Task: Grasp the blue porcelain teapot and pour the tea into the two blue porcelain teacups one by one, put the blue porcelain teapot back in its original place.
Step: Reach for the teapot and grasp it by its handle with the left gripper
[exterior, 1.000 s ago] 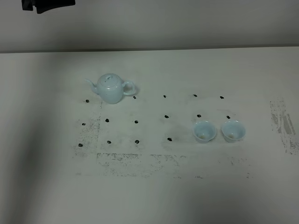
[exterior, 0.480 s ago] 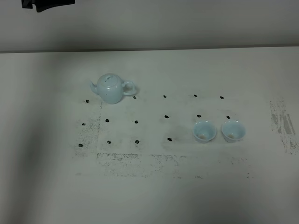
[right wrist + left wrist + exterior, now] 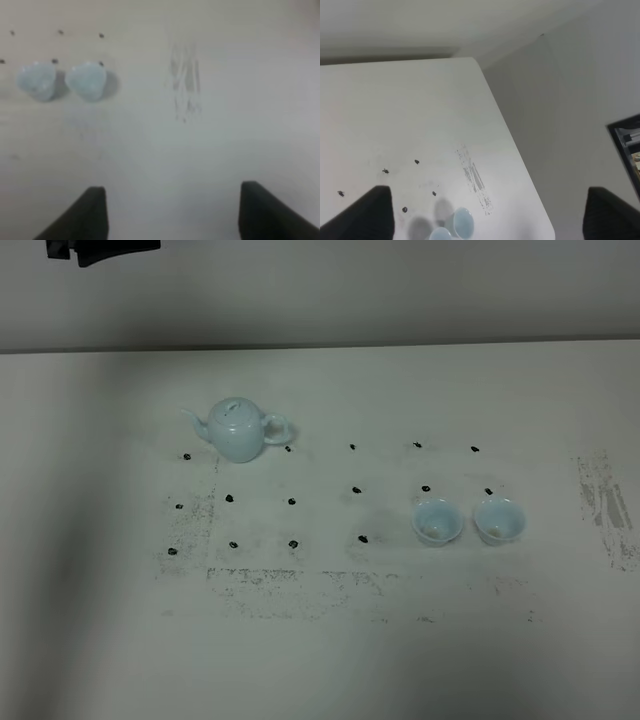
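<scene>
The blue porcelain teapot [image 3: 238,430] stands upright at the back left of the white table [image 3: 400,390], its spout to the left and its loop handle to the right. The two blue porcelain teacups [image 3: 438,521] [image 3: 498,521] stand side by side at the right, rims up. Neither arm shows in the high view. My left gripper [image 3: 490,217] hangs open, high above the table, with the teacups [image 3: 456,224] below it. My right gripper [image 3: 175,210] is open too, nothing between its fingers; it hovers off to the side of both cups [image 3: 36,80] [image 3: 86,81]. The teapot is outside both wrist views.
Small black dots [image 3: 292,502] mark a grid across the tabletop, with grey scuffing around them. A worn streak [image 3: 605,505] lies near the right edge. The table's right edge [image 3: 515,150] drops to the floor. A dark object [image 3: 100,250] hangs at the top left.
</scene>
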Controlling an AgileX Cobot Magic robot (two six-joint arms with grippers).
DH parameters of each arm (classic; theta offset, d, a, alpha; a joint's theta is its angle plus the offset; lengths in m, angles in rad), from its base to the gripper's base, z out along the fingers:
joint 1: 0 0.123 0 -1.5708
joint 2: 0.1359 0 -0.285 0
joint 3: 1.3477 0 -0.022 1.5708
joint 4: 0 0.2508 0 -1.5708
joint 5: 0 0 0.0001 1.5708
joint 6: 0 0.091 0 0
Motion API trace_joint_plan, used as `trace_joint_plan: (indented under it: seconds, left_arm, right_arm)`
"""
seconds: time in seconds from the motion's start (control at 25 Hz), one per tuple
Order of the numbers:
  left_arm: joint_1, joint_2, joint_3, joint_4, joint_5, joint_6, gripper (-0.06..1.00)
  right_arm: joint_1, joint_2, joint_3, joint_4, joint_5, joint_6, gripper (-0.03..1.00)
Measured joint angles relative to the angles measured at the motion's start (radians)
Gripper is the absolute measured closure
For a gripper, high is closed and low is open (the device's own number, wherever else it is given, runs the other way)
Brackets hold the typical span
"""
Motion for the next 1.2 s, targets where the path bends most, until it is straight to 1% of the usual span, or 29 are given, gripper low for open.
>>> trace_joint_plan:
  seconds: [0.16, 0.28, 0.6, 1.2]
  left_arm:
    - [0.000, 0.000, 0.000, 0.000, 0.000, 0.000, 0.21]
    - [0.000, 0.000, 0.000, 0.000, 0.000, 0.000, 0.21]
    - [0.000, 0.000, 0.000, -0.001, 0.000, 0.001, 0.21]
    - [0.000, 0.000, 0.000, -0.001, 0.002, 0.016, 0.21]
  right_arm:
    - [0.000, -0.016, 0.001, 0.038, 0.000, -0.048, 0.46]
    - [0.000, -0.016, 0.001, 0.050, 0.000, -0.059, 0.49]
    - [0.000, -0.017, 0.005, 0.060, -0.001, -0.063, 0.54]
    - [0.000, -0.018, 0.005, 0.083, -0.001, -0.063, 0.60]
